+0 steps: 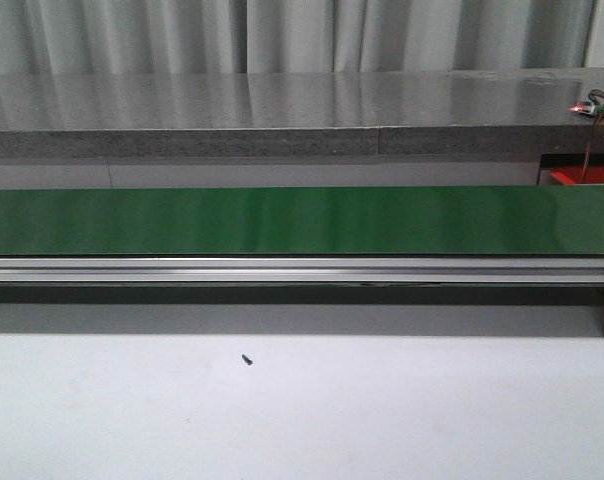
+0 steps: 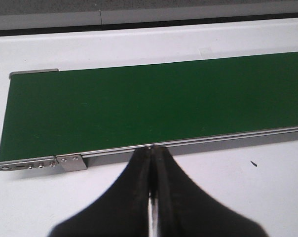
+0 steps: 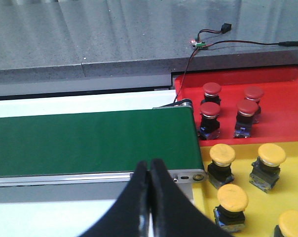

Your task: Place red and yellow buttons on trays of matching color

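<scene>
From my front camera I see neither arm, only the green conveyor belt (image 1: pixel 282 220) running across the white table (image 1: pixel 302 410), with a small dark speck (image 1: pixel 247 359) lying on the table in front of it and a corner of the red tray (image 1: pixel 582 176) past the belt's right end.

My left claw (image 2: pixel 153 160) has its fingers pressed together, holding nothing. It hangs over the table just short of the belt's near rail, close to the belt's left end, pointing across the belt.

My right claw (image 3: pixel 149 170) is likewise pinched closed and empty, poised at the near rail by the belt's right end. Just beyond that end sit both trays side by side: the red tray (image 3: pixel 282 98) carries four red buttons (image 3: pixel 210 109), upright and clustered near the belt, and the yellow tray (image 3: pixel 267 207) nearer to me carries four yellow buttons (image 3: pixel 222 154), also upright, one partly cut off at the frame edge. A small circuit board (image 3: pixel 198 44) with wires rests on the grey ledge (image 3: pixel 90 44) behind.
</scene>
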Action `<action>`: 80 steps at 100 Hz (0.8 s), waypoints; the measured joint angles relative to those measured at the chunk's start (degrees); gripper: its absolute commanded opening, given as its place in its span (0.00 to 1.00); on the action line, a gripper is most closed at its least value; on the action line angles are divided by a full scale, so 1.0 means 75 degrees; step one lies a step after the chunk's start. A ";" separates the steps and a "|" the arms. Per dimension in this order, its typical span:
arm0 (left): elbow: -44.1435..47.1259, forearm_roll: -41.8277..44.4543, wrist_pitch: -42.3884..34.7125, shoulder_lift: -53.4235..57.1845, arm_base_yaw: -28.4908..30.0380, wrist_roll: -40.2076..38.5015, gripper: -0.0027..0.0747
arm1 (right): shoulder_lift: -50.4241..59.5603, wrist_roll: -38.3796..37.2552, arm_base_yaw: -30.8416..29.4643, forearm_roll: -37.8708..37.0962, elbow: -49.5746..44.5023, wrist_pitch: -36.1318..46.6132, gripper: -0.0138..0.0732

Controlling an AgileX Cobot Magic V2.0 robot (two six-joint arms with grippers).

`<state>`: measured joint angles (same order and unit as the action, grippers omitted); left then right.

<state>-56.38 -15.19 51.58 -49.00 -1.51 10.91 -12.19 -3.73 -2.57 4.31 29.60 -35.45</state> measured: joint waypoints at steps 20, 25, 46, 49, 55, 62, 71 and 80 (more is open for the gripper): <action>0.0000 0.0000 0.0000 0.0000 0.0000 0.0000 0.01 | 0.0000 0.0013 0.0000 0.0014 0.0000 -0.0146 0.04; 0.0000 0.0000 0.0000 0.0000 0.0000 0.0000 0.01 | 0.0000 0.0013 0.0000 0.0014 0.0000 -0.0177 0.04; 0.0000 0.0000 0.0000 0.0000 0.0000 0.0000 0.01 | 0.0000 0.0013 0.0000 0.0022 0.0000 -0.0197 0.04; 0.0000 0.0000 0.0000 0.0000 0.0000 0.0000 0.01 | 0.0000 0.0013 0.0000 0.0022 0.0000 -0.0197 0.04; 0.0000 0.0000 0.0000 0.0000 0.0000 0.0000 0.01 | 0.0000 0.0013 0.0000 0.0022 0.0000 -0.0197 0.04; 0.0000 0.0000 0.0000 0.0000 0.0000 0.0000 0.01 | 0.0000 0.0013 0.0000 -0.0065 0.0000 -0.0197 0.04; 0.0000 0.0000 0.0000 0.0000 0.0000 0.0000 0.01 | 0.0002 0.0013 0.0000 -0.0115 -0.0018 -0.0178 0.04; 0.0000 0.0000 0.0000 0.0000 0.0000 0.0000 0.01 | 0.0002 0.0013 0.0000 -0.0165 -0.0253 0.0244 0.04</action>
<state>-56.38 -15.19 51.58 -49.00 -1.51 10.91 -12.17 -3.64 -2.57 3.08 27.70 -33.62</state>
